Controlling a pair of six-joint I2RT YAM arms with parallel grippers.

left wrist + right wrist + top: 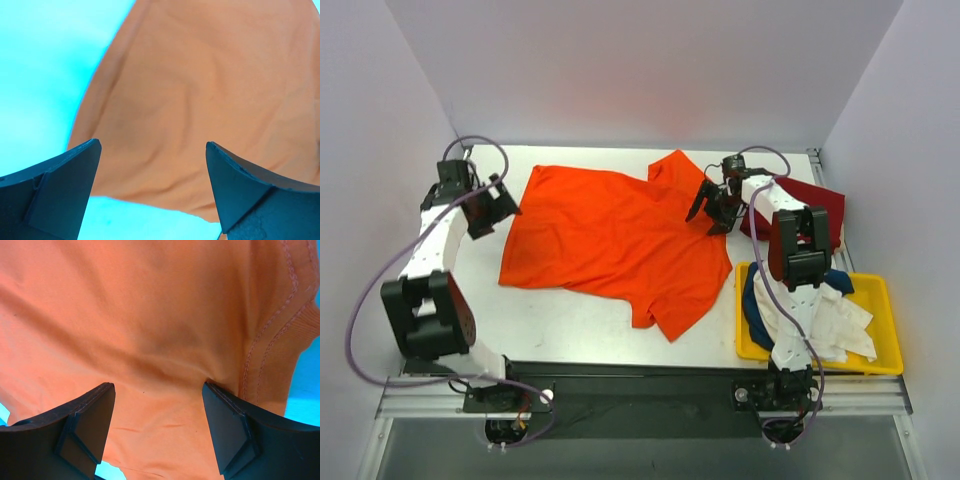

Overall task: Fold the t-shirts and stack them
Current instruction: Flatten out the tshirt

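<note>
The left gripper (492, 206) has its jaws spread wide and holds nothing. It hangs at the left edge of the orange t-shirt (610, 235), in the upper left of the top view. The right gripper (711, 209) is equally wide and empty, poised over the shirt's upper right part, close to a double-stitched hem (260, 347).

Between them the orange t-shirt lies spread across the middle of the desk (570, 325), lightly wrinkled, with no fold made in it. At the right edge of the frame a dark red t-shirt (817, 200) rests on the desk; whether it is folded I cannot tell. Just below it, a yellow bin (885, 292) holds a white t-shirt (842, 318) and a navy blue t-shirt (754, 300), both crumpled.

By this showing the task looks to be at an early stage: the orange shirt awaits its first fold, two shirts wait in the bin, and no stack has formed.
</note>
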